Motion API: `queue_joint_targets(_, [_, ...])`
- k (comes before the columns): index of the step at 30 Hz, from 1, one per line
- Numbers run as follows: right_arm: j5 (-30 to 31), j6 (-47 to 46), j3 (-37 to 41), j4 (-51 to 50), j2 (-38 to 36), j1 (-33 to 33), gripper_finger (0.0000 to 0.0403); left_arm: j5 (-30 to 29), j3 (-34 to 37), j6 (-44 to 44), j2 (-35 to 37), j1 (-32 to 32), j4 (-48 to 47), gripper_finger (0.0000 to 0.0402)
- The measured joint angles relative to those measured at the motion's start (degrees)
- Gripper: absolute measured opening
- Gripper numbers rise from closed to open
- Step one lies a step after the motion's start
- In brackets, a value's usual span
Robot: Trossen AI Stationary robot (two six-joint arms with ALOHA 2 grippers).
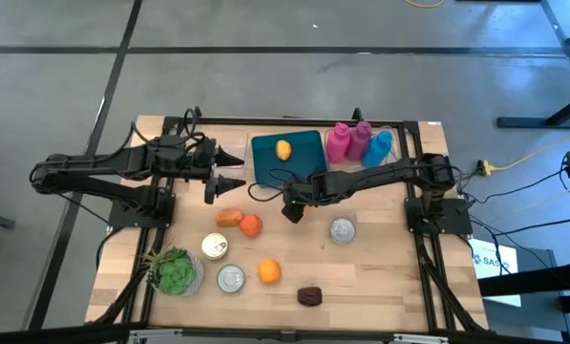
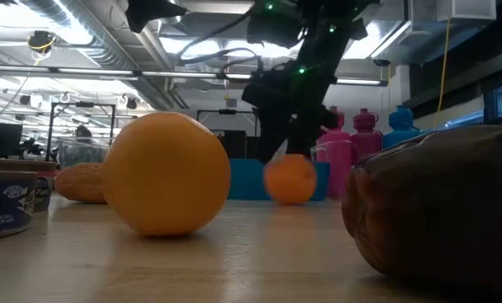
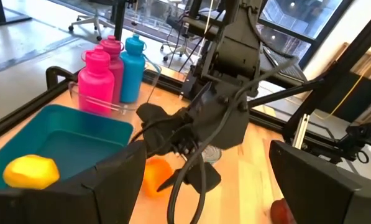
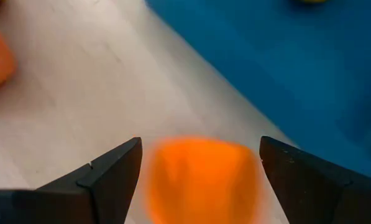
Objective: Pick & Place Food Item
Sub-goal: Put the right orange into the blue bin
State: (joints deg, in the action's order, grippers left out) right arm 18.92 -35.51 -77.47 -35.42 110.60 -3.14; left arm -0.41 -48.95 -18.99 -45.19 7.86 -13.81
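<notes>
The right gripper (image 4: 197, 168) hangs with its fingers spread wide, an orange fruit (image 4: 201, 180) lying between them on the desk (image 4: 79, 106), beside the blue tray (image 4: 297, 68). It looks light, smooth, rounded; grip across its middle.

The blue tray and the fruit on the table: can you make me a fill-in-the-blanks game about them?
1. The yellow lemon lies inside the ____ plastic tray.
2. The right gripper has its fingers open around a small ____ fruit.
3. The pink bottles stand beside one ____ bottle.
4. The leafy green plant sits near the table's ____ corner in the high view.

Missing words: blue; orange; blue; bottom-left
</notes>
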Motion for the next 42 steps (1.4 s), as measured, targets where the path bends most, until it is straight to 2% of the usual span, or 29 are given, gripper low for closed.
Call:
queue_joint_targets(5, [-5.8, 0.0, 0.0, -0.1, 3.6, -0.1, 0.0325, 0.0, 0.0, -1.3, 0.0, 0.0, -0.1, 0.0331])
queue_joint_targets(10, [-7.4, -3.0, 0.1, -0.5, 5.3, -0.1, 0.0325, -0.1, 0.0, -1.5, -0.1, 0.0, 0.0, 0.0331])
queue_joint_targets(17, [-2.9, -3.2, -2.5, -1.7, 3.1, -0.8, 0.0325, -1.6, 0.0, -1.4, -0.1, 0.1, 0.1, 0.0331])
queue_joint_targets(23, [-1.8, -4.7, -6.7, -9.3, -0.8, -1.7, 0.0325, -1.5, 0.0, -1.3, -0.1, 0.1, -0.1, 0.0331])
queue_joint_targets(26, [-4.7, -8.7, -7.8, -14.1, -3.2, -2.5, 0.0325, -1.5, 0.0, -1.3, -0.1, 0.1, -0.1, 0.0331])
queue_joint_targets(31, [-9.4, -22.6, -8.2, -24.7, -5.9, -4.4, 0.0319, -1.5, 0.0, -1.3, -0.1, 0.1, -1.3, 0.0331])
queue_joint_targets(35, [-10.0, -30.1, -8.2, -24.6, -6.2, -6.2, 0.0309, -1.5, 0.0, -1.3, -0.1, 0.1, -2.3, 0.0331])
queue_joint_targets(39, [-8.6, -31.1, -8.2, -23.5, -5.7, -7.1, 0.0303, -1.5, 0.0, -1.2, -0.1, 0.1, -3.1, 0.0331])
queue_joint_targets(42, [-6.9, -27.4, -8.2, -23.4, -5.1, -7.0, 0.0302, -1.5, 0.0, -1.2, -0.1, 0.1, -3.2, 0.0331])
